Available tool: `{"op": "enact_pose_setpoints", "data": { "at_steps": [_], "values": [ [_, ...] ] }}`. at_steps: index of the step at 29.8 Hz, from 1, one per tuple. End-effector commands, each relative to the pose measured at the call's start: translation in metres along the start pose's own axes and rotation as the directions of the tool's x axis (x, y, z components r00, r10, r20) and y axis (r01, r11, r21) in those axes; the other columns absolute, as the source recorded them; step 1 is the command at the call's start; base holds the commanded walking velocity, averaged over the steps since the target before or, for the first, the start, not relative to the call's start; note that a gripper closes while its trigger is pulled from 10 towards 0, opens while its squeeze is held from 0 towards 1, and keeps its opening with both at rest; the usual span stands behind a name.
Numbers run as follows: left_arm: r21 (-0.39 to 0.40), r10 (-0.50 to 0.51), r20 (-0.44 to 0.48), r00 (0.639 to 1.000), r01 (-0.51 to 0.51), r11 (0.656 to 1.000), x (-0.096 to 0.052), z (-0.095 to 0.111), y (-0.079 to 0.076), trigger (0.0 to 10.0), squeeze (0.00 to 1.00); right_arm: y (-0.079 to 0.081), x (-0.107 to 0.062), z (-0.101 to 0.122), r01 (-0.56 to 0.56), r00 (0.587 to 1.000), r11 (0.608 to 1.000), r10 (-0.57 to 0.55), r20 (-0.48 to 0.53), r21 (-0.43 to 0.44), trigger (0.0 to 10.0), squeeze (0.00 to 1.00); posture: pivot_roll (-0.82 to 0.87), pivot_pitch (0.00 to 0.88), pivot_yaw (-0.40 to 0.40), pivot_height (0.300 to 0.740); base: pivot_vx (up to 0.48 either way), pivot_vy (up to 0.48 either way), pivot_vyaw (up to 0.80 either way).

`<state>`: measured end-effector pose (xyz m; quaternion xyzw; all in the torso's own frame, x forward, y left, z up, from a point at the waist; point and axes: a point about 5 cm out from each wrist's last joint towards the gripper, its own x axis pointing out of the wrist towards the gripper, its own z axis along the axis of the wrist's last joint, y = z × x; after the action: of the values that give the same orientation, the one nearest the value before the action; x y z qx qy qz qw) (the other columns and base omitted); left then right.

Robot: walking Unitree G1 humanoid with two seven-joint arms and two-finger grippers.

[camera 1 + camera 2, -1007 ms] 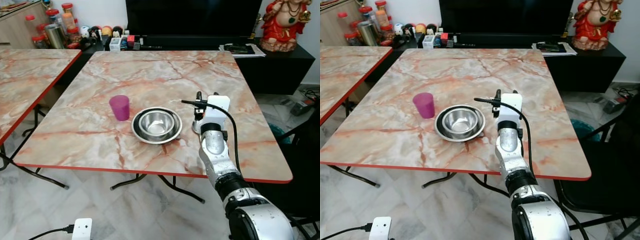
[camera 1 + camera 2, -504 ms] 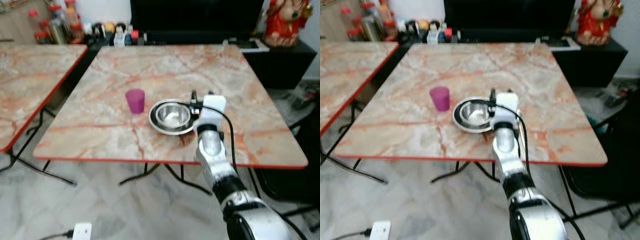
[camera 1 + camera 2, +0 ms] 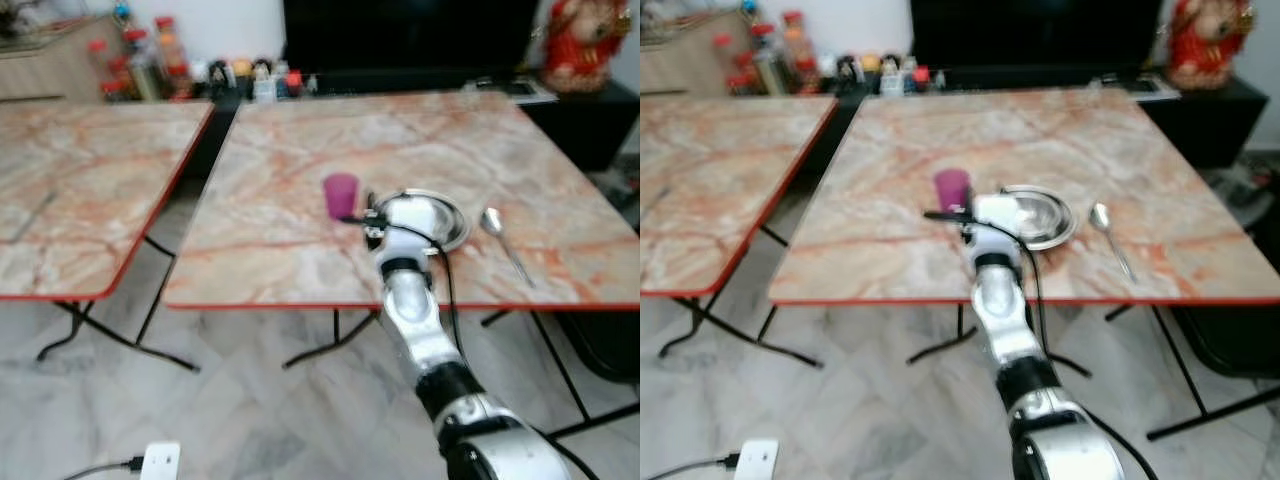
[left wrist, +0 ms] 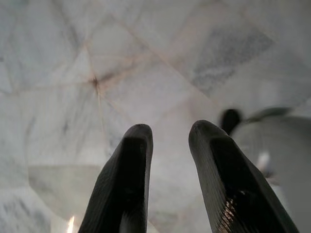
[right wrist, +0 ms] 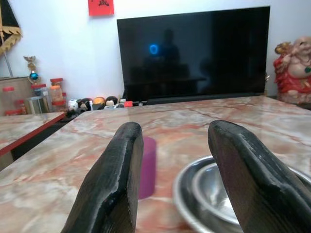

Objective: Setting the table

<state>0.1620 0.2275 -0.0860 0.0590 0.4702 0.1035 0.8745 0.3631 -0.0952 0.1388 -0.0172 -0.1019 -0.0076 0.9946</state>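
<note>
On the marble table (image 3: 300,260) stand a purple cup (image 3: 341,193) and, to its right, a steel bowl nested in a steel plate (image 3: 435,218). A spoon (image 3: 498,233) lies on the table to the right of the bowl. My right gripper (image 5: 175,128) is open and empty, low over the table's near side, and looks between the cup (image 5: 147,167) and the bowl (image 5: 214,196). Its arm (image 3: 410,310) reaches over the front edge. The left gripper (image 4: 170,127) hangs open over the marble floor.
A second marble table (image 3: 90,180) stands to the left with a gap between. Behind are a black TV (image 5: 194,53), jars (image 3: 150,60) and a red statue (image 3: 585,45). A white part of my left gripper shows above the floor, and a dark chair (image 3: 620,350) stands at right.
The whole view has pulled back and swung left, blurred. The spoon now shows lying right of the bowl. My right gripper, earlier right of the bowl, is now at its left by the cup.
</note>
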Motion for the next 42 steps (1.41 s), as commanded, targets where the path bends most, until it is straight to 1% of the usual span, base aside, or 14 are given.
{"op": "enact_pose_setpoints", "data": {
  "at_steps": [1,11,16,20,23,24,25,26,28,31,34,38,41,42],
  "values": [
    [0.005,0.019,0.004,1.000,-0.019,1.000,0.000,0.002,0.007,10.0,0.00,0.011,0.002,0.007,-0.030,0.999,0.999,0.030,0.014,0.016,10.0,0.00,0.02,0.000,0.038,0.740,0.000,0.480,0.00],
    [-0.009,0.022,0.001,1.000,-0.022,1.000,0.000,0.000,0.005,10.0,0.00,0.001,-0.003,-0.006,-0.006,1.000,1.000,0.005,-0.031,-0.008,10.0,0.00,0.02,0.000,0.028,0.740,0.000,0.480,0.00],
    [-0.018,0.025,-0.005,1.000,-0.025,1.000,0.000,-0.002,0.004,10.0,0.00,-0.006,-0.011,-0.018,-0.016,0.998,0.999,0.013,-0.068,-0.034,10.0,0.00,0.02,0.000,0.021,0.740,0.000,0.480,0.00],
    [-0.026,0.026,-0.007,1.000,-0.026,0.999,-0.001,-0.003,0.004,10.0,0.00,-0.017,-0.026,-0.043,-0.024,0.985,1.000,0.022,-0.169,-0.008,10.0,0.00,0.02,0.000,0.015,0.740,0.000,0.480,0.00],
    [-0.027,0.027,-0.007,1.000,-0.027,0.999,-0.001,-0.003,0.003,10.0,0.00,-0.019,-0.029,-0.047,-0.025,0.982,1.000,0.024,-0.186,-0.001,10.0,0.00,0.02,0.000,0.015,0.740,0.000,0.480,0.00],
    [-0.029,0.027,-0.008,1.000,-0.027,0.999,-0.001,-0.004,0.003,10.0,0.00,-0.023,-0.039,-0.060,-0.051,0.971,0.998,0.043,-0.234,-0.026,10.0,0.00,0.01,0.000,0.008,0.740,0.000,0.480,0.00],
    [-0.031,0.027,-0.009,1.000,-0.028,0.999,-0.001,-0.004,0.002,10.0,0.00,-0.031,-0.059,-0.085,-0.094,0.937,0.993,0.066,-0.344,-0.066,10.0,0.00,0.01,0.000,0.008,0.740,0.000,0.480,0.00],
    [-0.031,0.027,-0.010,1.000,-0.028,0.999,-0.001,-0.005,0.002,10.0,0.00,-0.036,-0.069,-0.096,-0.095,0.914,0.993,0.058,-0.401,-0.074,10.0,0.00,0.01,0.000,0.006,0.740,0.000,0.480,0.00],
    [-0.031,0.027,-0.010,1.000,-0.027,0.999,-0.001,-0.005,0.002,10.0,0.00,-0.039,-0.074,-0.101,-0.090,0.902,0.993,0.050,-0.430,-0.075,10.0,0.00,0.01,0.000,0.006,0.740,0.000,0.480,0.00],
    [-0.034,0.027,-0.008,1.000,-0.027,0.999,-0.001,-0.004,0.001,10.0,0.00,-0.049,-0.098,-0.124,-0.062,0.832,0.996,0.019,-0.555,-0.058,10.0,0.00,0.02,0.000,0.003,0.740,0.000,0.480,0.00],
    [-0.033,0.026,-0.006,1.000,-0.026,0.999,-0.001,-0.003,0.001,10.0,0.00,-0.056,-0.119,-0.139,-0.090,0.766,0.992,0.011,-0.642,-0.090,10.0,0.00,0.02,0.000,0.006,0.740,0.000,0.480,0.00],
    [-0.033,0.026,-0.006,1.000,-0.026,0.999,-0.001,-0.003,0.001,10.0,0.00,-0.062,-0.136,-0.150,-0.105,0.708,0.989,0.002,-0.706,-0.103,10.0,0.00,0.02,0.000,0.010,0.740,0.000,0.480,0.00],
    [-0.032,0.026,-0.005,1.000,-0.027,0.999,-0.001,-0.003,0.001,10.0,0.00,-0.067,-0.152,-0.159,-0.121,0.649,0.985,-0.014,-0.761,-0.120,10.0,0.00,0.02,0.000,0.010,0.740,0.000,0.480,0.00],
    [-0.030,0.027,-0.005,1.000,-0.027,0.999,-0.001,-0.003,0.001,10.0,0.00,-0.068,-0.162,-0.164,-0.130,0.614,0.984,-0.015,-0.789,-0.120,10.0,0.00,0.02,0.000,0.012,0.740,0.000,0.480,0.00]
  ]
}}
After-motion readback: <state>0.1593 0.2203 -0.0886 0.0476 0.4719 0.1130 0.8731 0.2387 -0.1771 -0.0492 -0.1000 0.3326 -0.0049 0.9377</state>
